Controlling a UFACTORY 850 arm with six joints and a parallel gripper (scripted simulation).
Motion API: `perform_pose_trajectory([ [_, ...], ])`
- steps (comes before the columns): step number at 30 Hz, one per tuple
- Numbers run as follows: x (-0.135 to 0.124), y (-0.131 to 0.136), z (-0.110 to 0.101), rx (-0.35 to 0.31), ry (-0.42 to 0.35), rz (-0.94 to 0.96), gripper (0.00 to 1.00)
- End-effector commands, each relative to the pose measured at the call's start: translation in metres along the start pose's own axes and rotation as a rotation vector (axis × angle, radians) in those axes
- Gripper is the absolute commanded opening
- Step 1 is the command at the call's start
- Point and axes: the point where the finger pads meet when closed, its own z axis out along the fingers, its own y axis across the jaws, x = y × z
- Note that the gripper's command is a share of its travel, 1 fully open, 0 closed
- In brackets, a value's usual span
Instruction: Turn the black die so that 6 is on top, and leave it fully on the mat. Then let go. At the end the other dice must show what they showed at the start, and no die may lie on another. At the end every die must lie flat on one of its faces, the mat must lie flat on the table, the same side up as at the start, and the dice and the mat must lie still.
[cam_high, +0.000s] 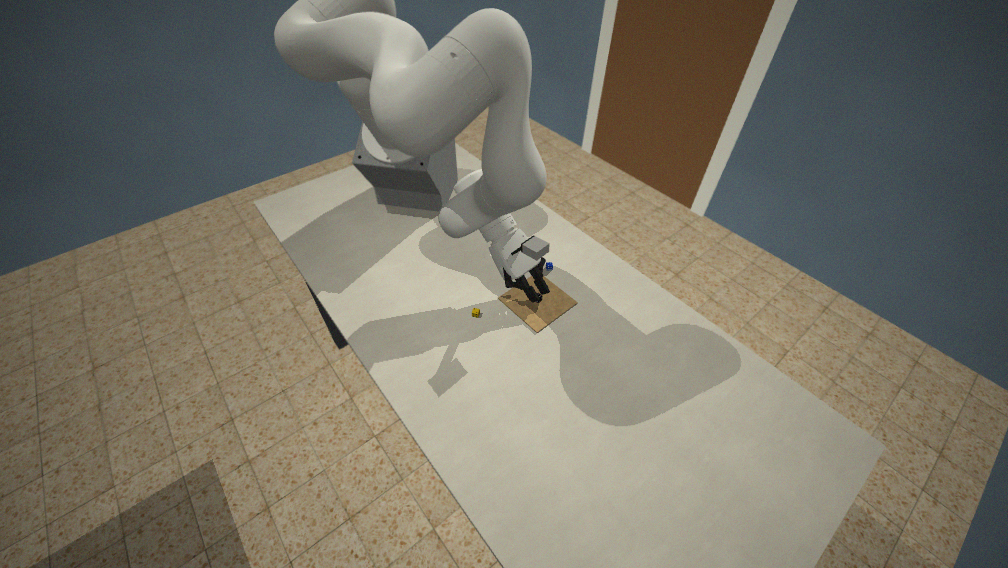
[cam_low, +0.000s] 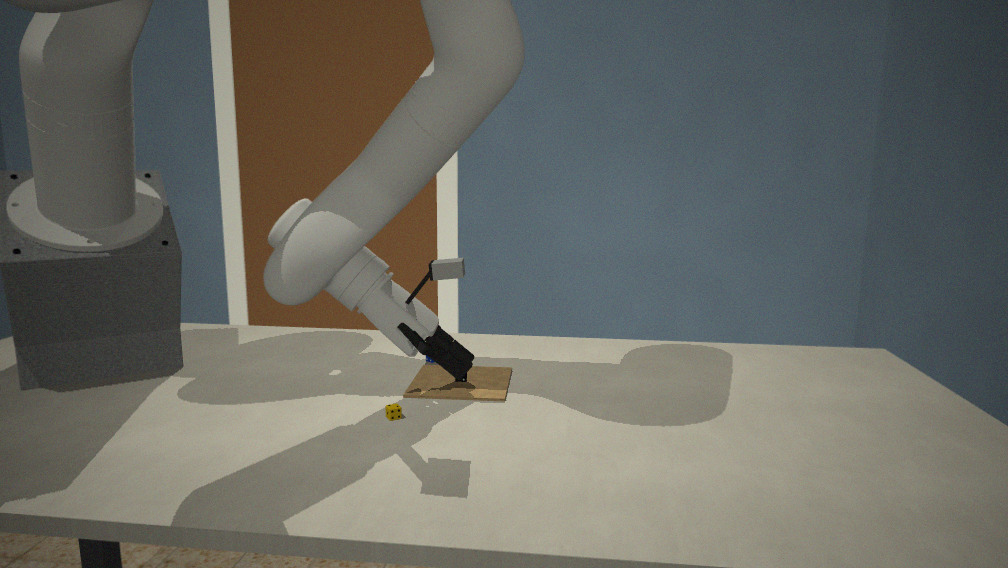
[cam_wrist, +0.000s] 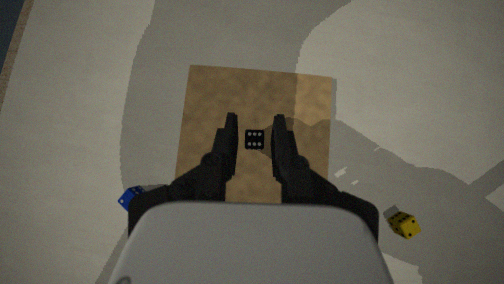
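Note:
The black die (cam_wrist: 254, 139) lies flat on the brown mat (cam_high: 557, 306) (cam_low: 493, 384) (cam_wrist: 210, 95), near its middle. The face turned to the wrist camera shows several white pips. My gripper (cam_high: 533, 296) (cam_low: 462, 377) (cam_wrist: 255, 127) is tilted and low over the mat. Its fingers stand on either side of the die, with a gap on each side, so it is open and holds nothing. In the top and exterior views the fingers hide the die.
A blue die (cam_high: 548, 266) (cam_wrist: 131, 196) lies on the white table (cam_high: 634, 458) just off the mat's edge, close behind the gripper. A yellow die (cam_high: 476, 311) (cam_low: 394, 412) (cam_wrist: 404, 224) lies on the table off the other side. The arm's base block (cam_low: 84, 296) stands at the table's far end.

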Motion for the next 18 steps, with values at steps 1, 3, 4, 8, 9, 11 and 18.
perform_pose_trajectory([
  [1,0.0,0.0,-0.009,0.0,0.001,0.0,0.31],
  [3,0.0,0.0,-0.016,0.0,0.001,0.0,0.31],
  [4,0.0,0.0,-0.02,0.0,0.001,0.0,0.31],
  [8,0.0,0.0,-0.034,0.0,0.001,0.0,0.31],
  [9,0.0,0.0,-0.036,0.0,0.001,0.0,0.31],
  [11,0.0,0.0,-0.04,0.0,0.001,0.0,0.31],
  [18,0.0,0.0,-0.042,0.0,0.001,0.0,0.31],
])
